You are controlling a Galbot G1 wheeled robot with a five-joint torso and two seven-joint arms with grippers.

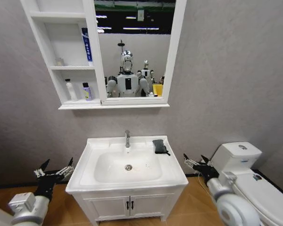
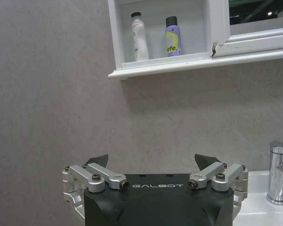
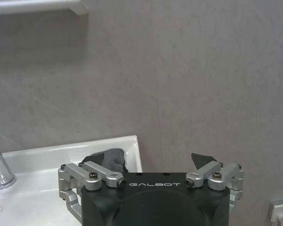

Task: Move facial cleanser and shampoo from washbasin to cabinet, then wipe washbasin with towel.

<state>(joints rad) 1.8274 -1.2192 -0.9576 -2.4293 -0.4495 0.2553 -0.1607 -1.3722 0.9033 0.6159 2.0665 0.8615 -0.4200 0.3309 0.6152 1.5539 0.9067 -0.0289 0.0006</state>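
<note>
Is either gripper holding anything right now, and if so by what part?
Nothing is held. The left gripper and right gripper are both open and empty, low on either side of the washbasin. The towel lies untouched on its rim.

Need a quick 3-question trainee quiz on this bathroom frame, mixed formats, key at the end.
1. True or false: the towel lies on the washbasin rim, to the robot's right of the tap.
2. Which cabinet compartment holds the white bottle and purple bottle: A top, B middle, C bottom?
3. What is the left gripper holding, and the right gripper?

Key: 1 true. 2 C. 3 Nothing; both are open, low beside the vanity, one on each side.
</note>
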